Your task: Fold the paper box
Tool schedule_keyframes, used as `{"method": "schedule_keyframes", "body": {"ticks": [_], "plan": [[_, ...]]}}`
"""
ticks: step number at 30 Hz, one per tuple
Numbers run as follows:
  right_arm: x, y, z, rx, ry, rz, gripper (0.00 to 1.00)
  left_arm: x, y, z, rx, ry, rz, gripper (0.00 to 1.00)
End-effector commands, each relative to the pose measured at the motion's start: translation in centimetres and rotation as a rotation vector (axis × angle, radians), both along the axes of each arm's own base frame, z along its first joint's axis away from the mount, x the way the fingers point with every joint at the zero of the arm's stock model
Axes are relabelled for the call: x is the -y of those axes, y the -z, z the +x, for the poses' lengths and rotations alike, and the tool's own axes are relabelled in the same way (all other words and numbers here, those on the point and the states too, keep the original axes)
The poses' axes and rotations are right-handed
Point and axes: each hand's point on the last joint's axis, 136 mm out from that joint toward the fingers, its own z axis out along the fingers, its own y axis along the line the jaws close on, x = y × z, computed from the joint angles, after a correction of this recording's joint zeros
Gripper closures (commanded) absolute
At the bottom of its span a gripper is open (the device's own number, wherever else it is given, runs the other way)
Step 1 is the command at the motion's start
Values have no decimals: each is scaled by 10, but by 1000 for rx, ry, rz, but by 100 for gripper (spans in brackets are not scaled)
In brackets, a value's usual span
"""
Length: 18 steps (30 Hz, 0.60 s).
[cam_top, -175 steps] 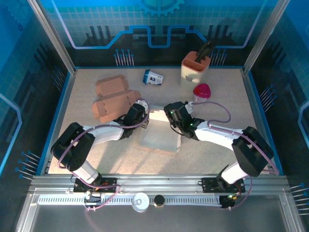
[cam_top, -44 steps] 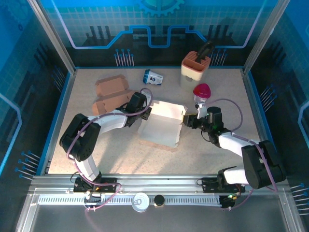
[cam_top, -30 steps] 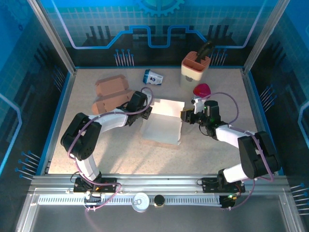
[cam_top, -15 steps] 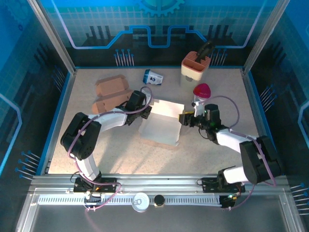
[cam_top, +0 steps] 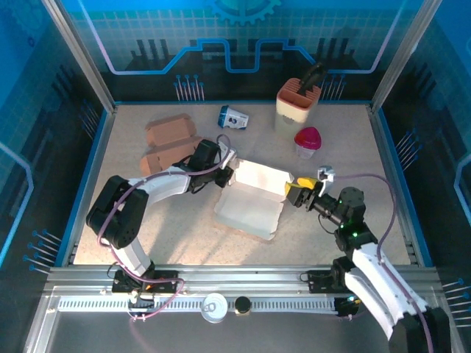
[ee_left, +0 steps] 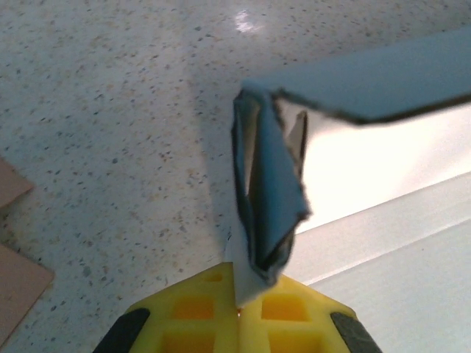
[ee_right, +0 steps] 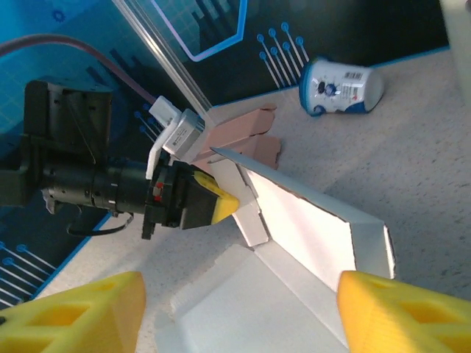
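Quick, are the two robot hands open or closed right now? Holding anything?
Left gripper: closed, pinching a flap of the white box.
Right gripper: open, holding nothing, just beside the box.

Top external: high, behind arm bases, looks down and forward over whole table (cam_top: 184,235); far edge at frame top.
Left wrist: low, very close, faces along own yellow fingers (ee_left: 199,323) at paper box (ee_left: 268,198) flap.
Right wrist: low, right of table middle, faces far left corner, mid range.
All three share box's left flap.
Right wrist and top external share left gripper (ee_right: 221,202) and blue-white bottle (ee_right: 341,88).
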Motion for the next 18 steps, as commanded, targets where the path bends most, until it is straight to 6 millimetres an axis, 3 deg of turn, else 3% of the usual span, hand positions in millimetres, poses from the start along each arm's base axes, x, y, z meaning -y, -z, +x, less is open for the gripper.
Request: {"method": "schedule_keyframes", "body": {"ticks": [1, 7, 11, 16, 18], "plan": [[18, 40, -4, -154, 77, -65, 41, 8, 1, -1, -46, 91, -22, 100], [24, 61, -3, -215, 160, -69, 59, 14, 8, 14, -95, 121, 32, 100], [33, 75, -2, -212, 237, -70, 64, 13, 7, 23, -83, 126, 65, 100], [29, 96, 4, -251, 226, -94, 68, 13, 9, 28, -88, 134, 85, 100], [27, 93, 12, -226, 220, -100, 68, 13, 11, 29, -93, 139, 93, 100]]}}
